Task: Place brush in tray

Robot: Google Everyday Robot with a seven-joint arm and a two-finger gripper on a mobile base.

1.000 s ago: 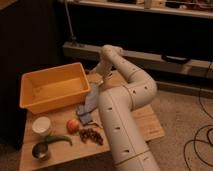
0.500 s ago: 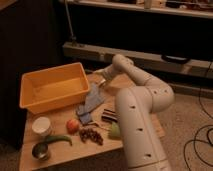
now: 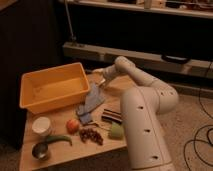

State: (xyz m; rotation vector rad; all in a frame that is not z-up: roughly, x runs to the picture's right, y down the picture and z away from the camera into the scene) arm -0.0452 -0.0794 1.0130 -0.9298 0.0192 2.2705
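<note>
Just beside tray (image 3: 50,102), claw (image 3: 100,80)

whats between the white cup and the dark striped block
In the camera view, an orange-red fruit and the lower end of the blue-grey cloth; the hand is farther back, beside the tray.

The thick lower part of the arm (image 3: 145,130) has moved to the right and now covers less of the counter (image 3: 70,150). A dark striped block (image 3: 112,116) and a green thing (image 3: 116,131), hidden behind it a second ago, are now in view. The gripper (image 3: 100,81) has come a little lower, just beside the right rim of the tray (image 3: 30,102), over the top end of the blue cloth (image 3: 90,102).
</note>
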